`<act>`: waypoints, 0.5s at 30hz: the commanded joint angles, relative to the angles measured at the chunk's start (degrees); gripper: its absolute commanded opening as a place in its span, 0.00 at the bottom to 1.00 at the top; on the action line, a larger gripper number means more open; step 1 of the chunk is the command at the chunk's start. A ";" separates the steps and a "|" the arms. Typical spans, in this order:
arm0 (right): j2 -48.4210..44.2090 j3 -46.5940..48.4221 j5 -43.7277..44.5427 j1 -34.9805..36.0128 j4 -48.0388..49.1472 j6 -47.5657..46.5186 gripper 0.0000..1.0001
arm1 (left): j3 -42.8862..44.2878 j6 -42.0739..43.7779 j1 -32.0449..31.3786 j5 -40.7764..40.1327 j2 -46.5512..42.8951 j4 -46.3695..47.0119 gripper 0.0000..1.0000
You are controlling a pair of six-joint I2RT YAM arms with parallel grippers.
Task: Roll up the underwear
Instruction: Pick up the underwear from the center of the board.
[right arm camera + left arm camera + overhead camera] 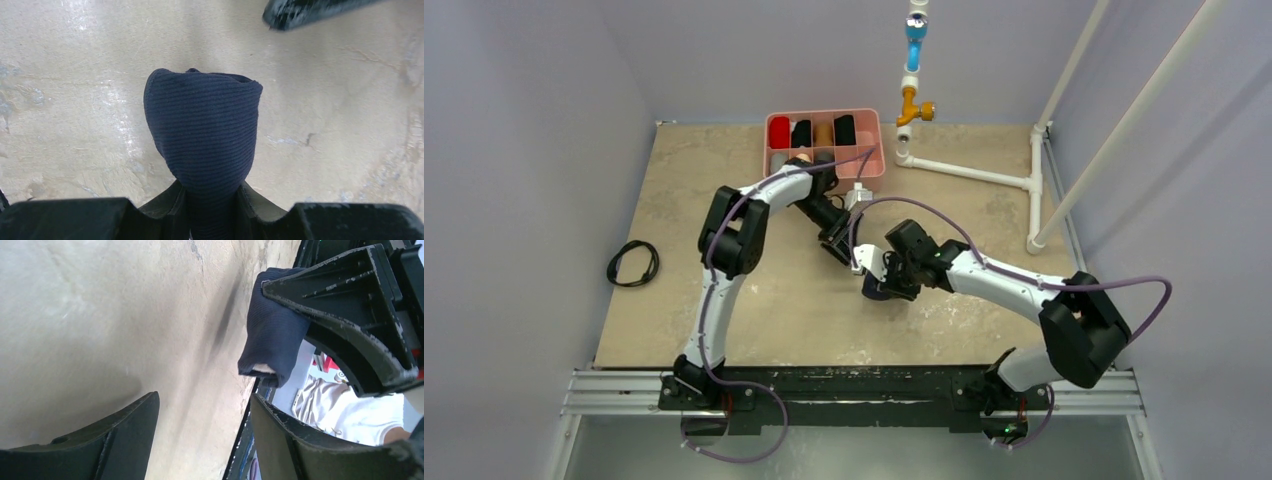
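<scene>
The underwear (pixel 202 132) is a dark navy ribbed bundle, rolled up and bulging out in front of my right gripper (pixel 212 197), which is shut on its lower end. In the top view the right gripper (pixel 876 280) holds the underwear (pixel 873 291) just above the tabletop near the middle. In the left wrist view the underwear (pixel 272 335) hangs from the right gripper's black fingers, with a bit of cream band at its lower edge. My left gripper (pixel 205 397) is open with only bare table between its fingers, just beside the bundle and apart from it. From above, the left gripper (pixel 839 247) is just up-left of the right one.
A pink divided tray (pixel 871 172) holding red, black and tan fabric rolls stands at the back of the table, behind the left arm. A coiled black cable (pixel 632 263) lies at the left edge. A white pipe frame (pixel 969 172) runs along the back right.
</scene>
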 commanded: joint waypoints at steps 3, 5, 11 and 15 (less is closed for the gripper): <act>-4.31 3.00 2.64 -1.44 -0.93 5.51 0.00 | -0.97 -0.66 6.90 -0.72 -11.98 4.64 0.66; -4.63 4.16 1.85 -3.06 -1.06 6.50 0.00 | -0.84 -2.96 9.38 -3.63 -14.63 7.89 0.65; -5.69 5.95 -3.48 -11.04 -0.69 7.51 0.00 | 3.18 -2.37 11.86 -19.83 -18.62 13.63 0.65; -6.45 5.72 -4.10 -12.31 -0.56 7.74 0.00 | 7.83 -0.27 12.13 -27.59 -16.79 14.90 0.65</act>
